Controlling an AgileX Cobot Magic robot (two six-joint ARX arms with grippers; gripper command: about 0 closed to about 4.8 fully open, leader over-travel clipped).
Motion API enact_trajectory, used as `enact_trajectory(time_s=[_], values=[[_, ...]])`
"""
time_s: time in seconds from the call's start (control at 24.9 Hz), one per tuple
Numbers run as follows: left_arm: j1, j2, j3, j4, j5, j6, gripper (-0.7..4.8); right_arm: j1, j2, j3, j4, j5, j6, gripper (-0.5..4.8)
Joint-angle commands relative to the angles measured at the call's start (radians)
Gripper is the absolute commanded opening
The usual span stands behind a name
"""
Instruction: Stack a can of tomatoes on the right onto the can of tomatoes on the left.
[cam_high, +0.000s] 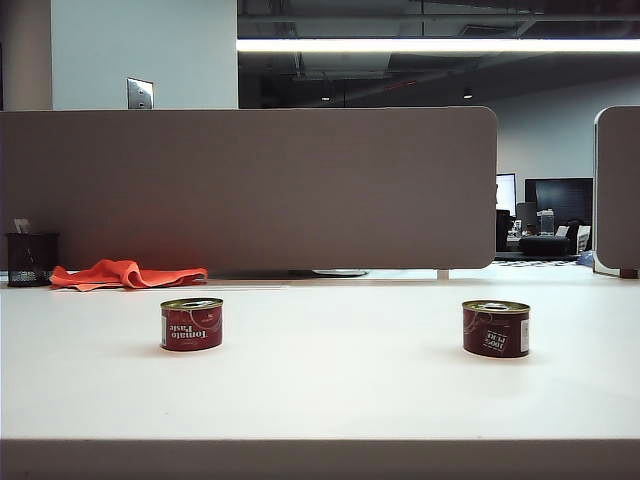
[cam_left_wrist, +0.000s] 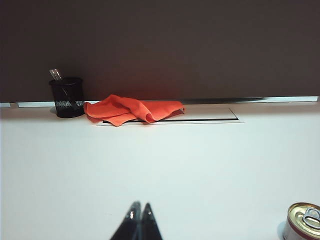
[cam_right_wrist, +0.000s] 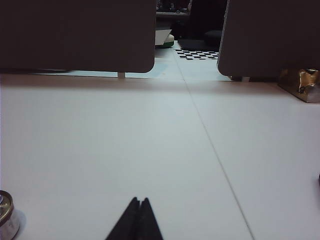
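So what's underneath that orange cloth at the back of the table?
The orange cloth lies on the white table, partly over a black-outlined rectangular panel set into it. Whatever the folds cover is hidden.

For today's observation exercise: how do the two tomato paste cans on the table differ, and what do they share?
The left can shows large "Tomato Paste" lettering, upside down in this view; the right can shows smaller print and a white label panel at its edge. The left can stands nearer the orange cloth; the right can stands on bare table. Both are upright, short, dark red, gold-lidded, unstacked and untouched.
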Motion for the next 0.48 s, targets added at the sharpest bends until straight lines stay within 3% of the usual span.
enact_trajectory(time_s=[0.04,0.32,0.48], values=[[0.001,0.000,0.000,-0.006,0.004,-0.008,-0.05,0.000,-0.002,-0.004,0.023,-0.002,0.007,-0.05],[0.001,0.000,0.000,-0.021,0.003,-0.019,-0.05,0.000,-0.002,-0.004,0.027,-0.028,0.006,-0.05],[0.001,0.000,0.006,-0.023,0.037,-0.125,-0.05,0.000,-0.002,-0.002,0.069,-0.028,0.010,-0.05]])
